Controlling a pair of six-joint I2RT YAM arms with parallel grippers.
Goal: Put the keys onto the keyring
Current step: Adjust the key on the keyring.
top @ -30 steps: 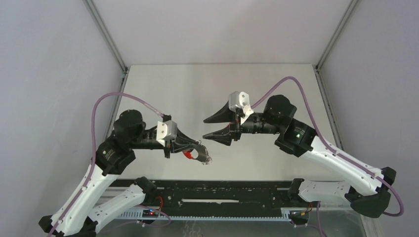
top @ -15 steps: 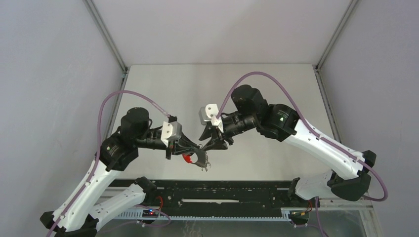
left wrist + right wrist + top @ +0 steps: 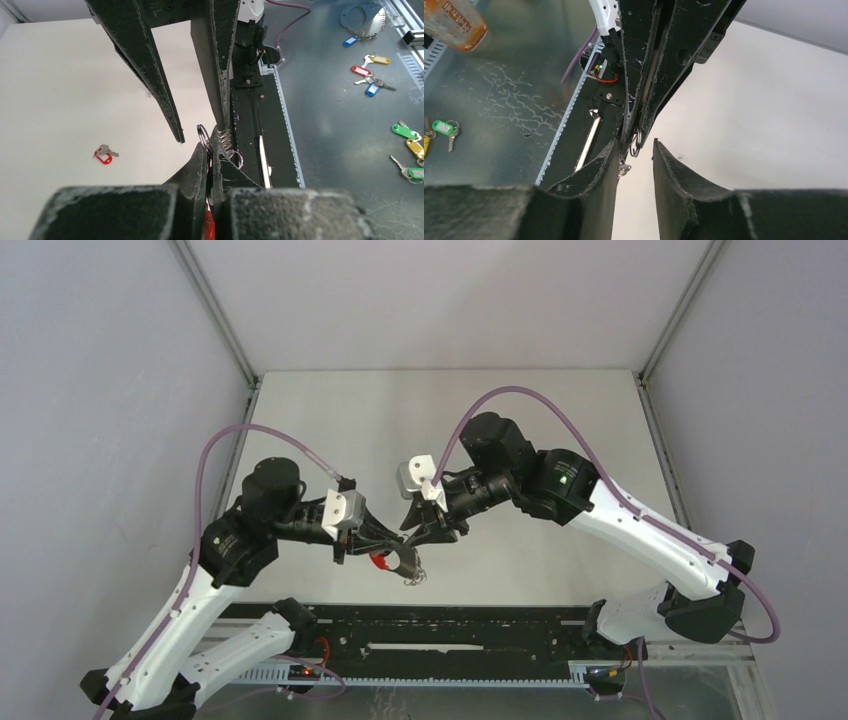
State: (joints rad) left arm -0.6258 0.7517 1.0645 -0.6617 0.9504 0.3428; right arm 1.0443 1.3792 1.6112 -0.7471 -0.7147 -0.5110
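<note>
My left gripper (image 3: 405, 556) is shut on the keyring (image 3: 202, 136). The thin ring sticks out past its fingertips, and the red strap (image 3: 210, 226) shows between the fingers behind the tips. In the top view the strap (image 3: 380, 561) hangs beside the jaws and small silvery wire rings dangle just below them. My right gripper (image 3: 635, 146) points at the left one tip to tip, jaws apart, with the keyring (image 3: 635, 142) in the gap between its fingertips. A small silvery bunch of wire rings (image 3: 624, 170) hangs by the right gripper's left finger. From above the right gripper (image 3: 415, 533) sits just over the left fingertips.
A lone key with a red tag (image 3: 103, 154) lies on the white table. Several keys with coloured tags (image 3: 370, 80) lie on the metal surface beyond the black rail (image 3: 450, 635). An orange bottle (image 3: 454, 22) and a green-tagged key (image 3: 441, 127) lie there too.
The right arm came down a little and turned its gripper until its jaws straddle the ring at the left fingertips, and the jaws narrowed. The left gripper kept its hold and barely moved.
</note>
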